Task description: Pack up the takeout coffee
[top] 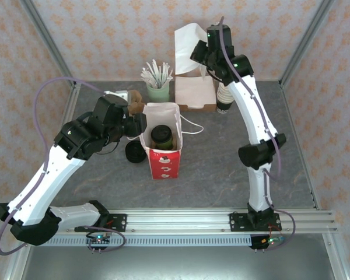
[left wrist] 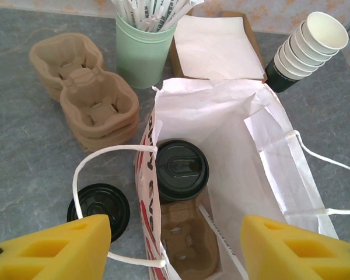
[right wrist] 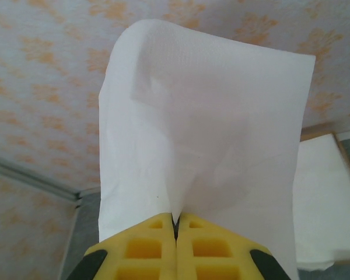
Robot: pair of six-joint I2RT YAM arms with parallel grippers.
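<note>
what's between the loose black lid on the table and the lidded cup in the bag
The red-and-white paper bag's side wall separates the loose black plastic lid from the black-lidded paper cup; the left wrist view shows it.

My left arm (top: 49,172) and right arm (top: 252,108) are white shells with black joints, each trailing a lilac cable (top: 221,36). My left gripper (left wrist: 175,251) and right gripper (right wrist: 176,227) have yellow fingers (left wrist: 52,251) with square recesses.

No legible text or labels
</note>
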